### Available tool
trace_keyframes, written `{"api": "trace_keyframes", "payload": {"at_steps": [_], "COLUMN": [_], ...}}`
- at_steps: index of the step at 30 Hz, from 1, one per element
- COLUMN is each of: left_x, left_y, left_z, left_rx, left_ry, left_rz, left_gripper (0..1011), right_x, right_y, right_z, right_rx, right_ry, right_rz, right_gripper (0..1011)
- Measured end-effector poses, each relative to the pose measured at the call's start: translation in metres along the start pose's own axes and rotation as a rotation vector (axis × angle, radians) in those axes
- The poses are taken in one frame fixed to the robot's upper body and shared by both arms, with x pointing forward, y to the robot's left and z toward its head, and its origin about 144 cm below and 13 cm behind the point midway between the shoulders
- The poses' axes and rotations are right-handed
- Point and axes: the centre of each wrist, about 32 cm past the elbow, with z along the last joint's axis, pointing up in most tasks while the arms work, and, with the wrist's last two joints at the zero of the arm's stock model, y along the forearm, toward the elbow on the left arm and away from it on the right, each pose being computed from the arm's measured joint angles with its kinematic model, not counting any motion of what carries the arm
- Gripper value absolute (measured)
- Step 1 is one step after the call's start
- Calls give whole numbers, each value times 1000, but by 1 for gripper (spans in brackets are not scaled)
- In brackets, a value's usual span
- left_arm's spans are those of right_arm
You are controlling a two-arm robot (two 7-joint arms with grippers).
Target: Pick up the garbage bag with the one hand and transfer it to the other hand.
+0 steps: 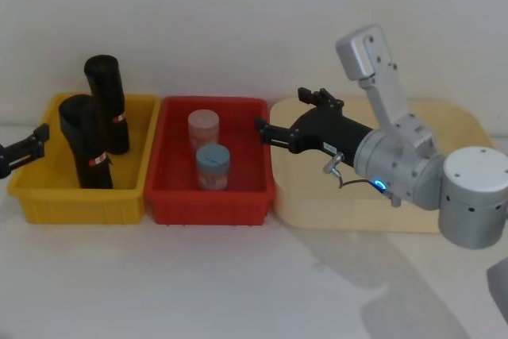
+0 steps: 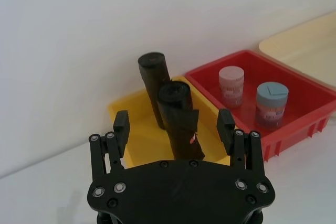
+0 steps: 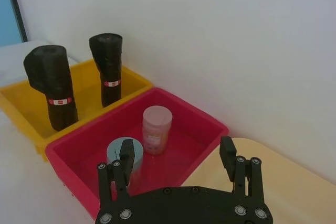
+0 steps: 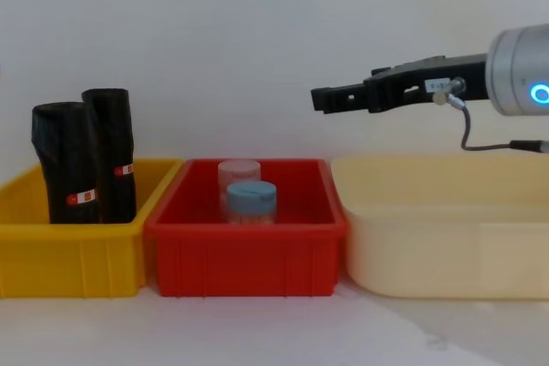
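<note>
While both arms are hovering above the white table (image 1: 238, 291), the left end effector (image 1: 33, 147), black and long-fingered, is reaching in from the left at the left wall of the yellow rectangular plastic bin (image 1: 75, 200). Its fingers are spreading wide with nothing between them, and they are pointing at the garbage bag roll (image 1: 83, 139), a black cylinder with a small red-and-white label band. That roll is standing roughly upright in the front part of the yellow bin, near the fingertips but apart from them. A second black roll of the same kind (image 1: 107, 101) is standing just behind it, toward the wall.

Over on the other side, the right end effector (image 4: 322, 98), slim and black on a silver arm with a blue glowing ring, is hanging in the air above the right end of the red plastic bin (image 1: 210, 204), with its arm stretching back over the cream-coloured tray (image 1: 317, 212). Its fingers are also gaping wide and carrying nothing. Inside the red bin, a clear jar with a blue lid (image 1: 213, 166) is sitting in front of a clear jar with a pinkish lid (image 1: 203, 129).
</note>
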Motion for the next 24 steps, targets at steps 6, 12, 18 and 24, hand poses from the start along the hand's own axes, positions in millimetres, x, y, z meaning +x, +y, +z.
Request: {"api": "trace_keyframes", "payload": {"at_steps": [6,12,18,24], "left_x": [4,5,5,4], "left_y": [-8,-20,-30,-40], "left_z": [-11,-27,-39,-49], "left_rx": [10,17,20,19], "left_ry": [22,50,75,99], "left_rz": [-33,-58,-63,-55], "left_gripper": [1001,1001,1001,1001], "right_x": [-1,0,0,2], "right_y": [7,10,12,15], "right_z": [3,3,3,3], "right_rx": [-9,-15,-24,-32], "right_ry": [11,16,12,7], "right_rz": [15,20,28,34], "right_gripper": [1002,1001,1001,1001]}}
